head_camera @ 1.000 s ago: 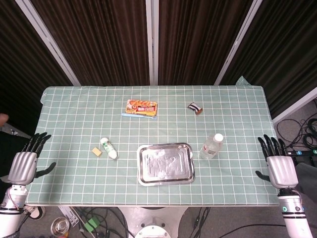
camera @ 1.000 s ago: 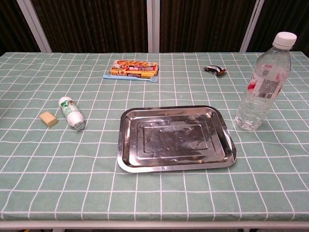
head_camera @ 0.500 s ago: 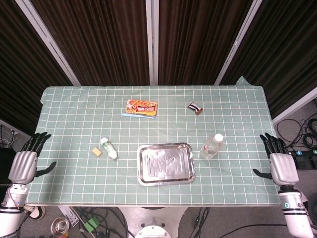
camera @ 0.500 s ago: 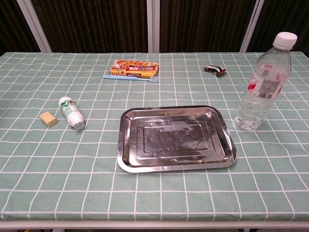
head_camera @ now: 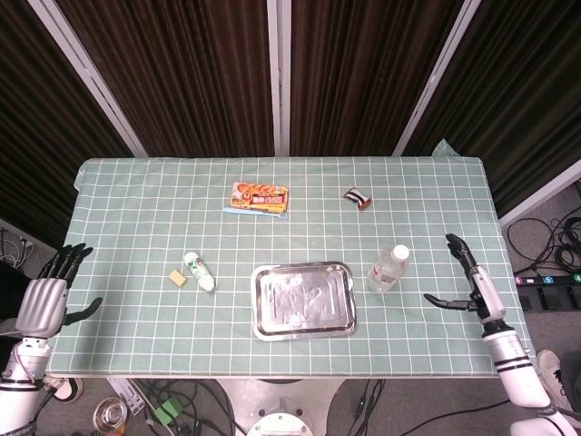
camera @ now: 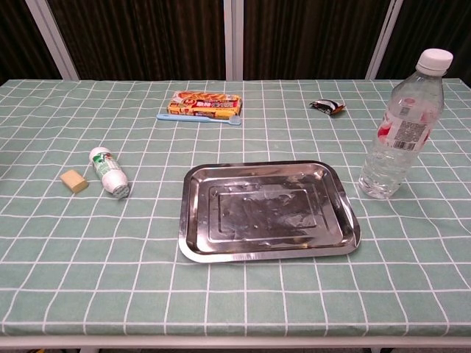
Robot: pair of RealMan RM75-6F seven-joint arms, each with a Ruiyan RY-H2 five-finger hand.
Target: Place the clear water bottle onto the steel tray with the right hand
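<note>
Clear water bottle [camera: 401, 125] (label print unreadable), upright.

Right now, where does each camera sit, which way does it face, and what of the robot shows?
Head view: high above, looking down on the table; left hand and right hand both show, open.
Chest view: low at the near edge, facing across; no hands.
Both share the steel tray and clear water bottle.
</note>
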